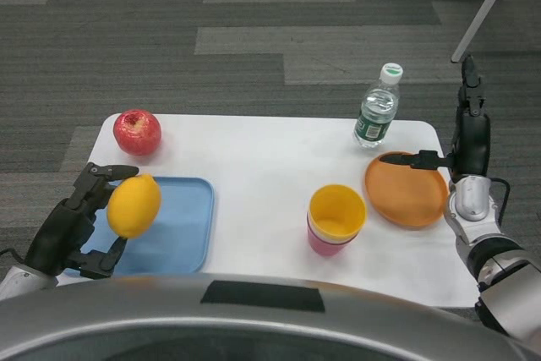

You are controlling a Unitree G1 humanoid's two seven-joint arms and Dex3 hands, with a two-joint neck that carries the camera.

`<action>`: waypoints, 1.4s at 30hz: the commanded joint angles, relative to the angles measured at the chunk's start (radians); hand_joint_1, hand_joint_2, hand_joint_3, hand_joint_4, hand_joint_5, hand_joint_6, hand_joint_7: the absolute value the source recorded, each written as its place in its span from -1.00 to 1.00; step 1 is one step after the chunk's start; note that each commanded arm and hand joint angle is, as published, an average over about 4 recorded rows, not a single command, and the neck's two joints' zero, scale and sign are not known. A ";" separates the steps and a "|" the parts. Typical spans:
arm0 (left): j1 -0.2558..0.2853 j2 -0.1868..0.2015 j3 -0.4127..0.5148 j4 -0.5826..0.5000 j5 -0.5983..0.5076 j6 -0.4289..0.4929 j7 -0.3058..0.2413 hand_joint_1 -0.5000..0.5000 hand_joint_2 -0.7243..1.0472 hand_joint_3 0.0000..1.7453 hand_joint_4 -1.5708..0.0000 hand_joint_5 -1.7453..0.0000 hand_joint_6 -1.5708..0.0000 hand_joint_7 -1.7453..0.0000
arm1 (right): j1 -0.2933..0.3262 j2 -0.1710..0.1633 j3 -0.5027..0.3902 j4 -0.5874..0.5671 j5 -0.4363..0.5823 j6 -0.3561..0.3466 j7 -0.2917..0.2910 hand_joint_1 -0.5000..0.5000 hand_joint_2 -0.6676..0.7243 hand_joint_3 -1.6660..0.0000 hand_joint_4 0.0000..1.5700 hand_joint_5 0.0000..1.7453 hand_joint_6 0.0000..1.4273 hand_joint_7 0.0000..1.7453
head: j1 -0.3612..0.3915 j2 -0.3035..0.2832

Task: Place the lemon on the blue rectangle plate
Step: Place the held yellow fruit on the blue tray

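One lemon (pixel 133 205) gripped by left hand (pixel 74 232) fingers, right hand (pixel 467 139) fingers spread.

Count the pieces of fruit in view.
2: a lemon held by the left hand over the blue plate, and a red apple at the table's far-left corner.

Grey carpet floor (pixel 254 57), white table (pixel 262 166).

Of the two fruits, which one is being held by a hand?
The lemon, gripped by the left hand over the blue plate; the apple sits free.
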 commanded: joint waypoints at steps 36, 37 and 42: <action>0.024 -0.192 0.255 0.074 0.145 0.161 -0.261 0.36 -0.05 -0.60 1.00 -1.00 1.00 -0.88 | -0.037 0.004 -0.006 0.047 0.005 0.011 -0.001 -0.79 0.00 0.90 -1.00 -1.00 -1.00 -1.00 | 0.015 -0.029; 0.024 -0.201 0.269 0.074 0.147 0.164 -0.261 0.37 -0.07 -0.60 1.00 -1.00 1.00 -0.88 | -0.037 0.004 -0.006 0.047 0.005 0.011 -0.001 -0.79 0.00 0.90 -1.00 -1.00 -1.00 -1.00 | 0.015 -0.029; 0.026 -0.244 0.345 0.074 0.166 0.173 -0.261 0.43 -0.20 -0.62 1.00 -1.00 1.00 -0.84 | -0.039 0.005 -0.007 0.050 0.005 0.012 -0.001 -0.81 0.00 0.90 -1.00 -1.00 -1.00 -1.00 | 0.018 -0.025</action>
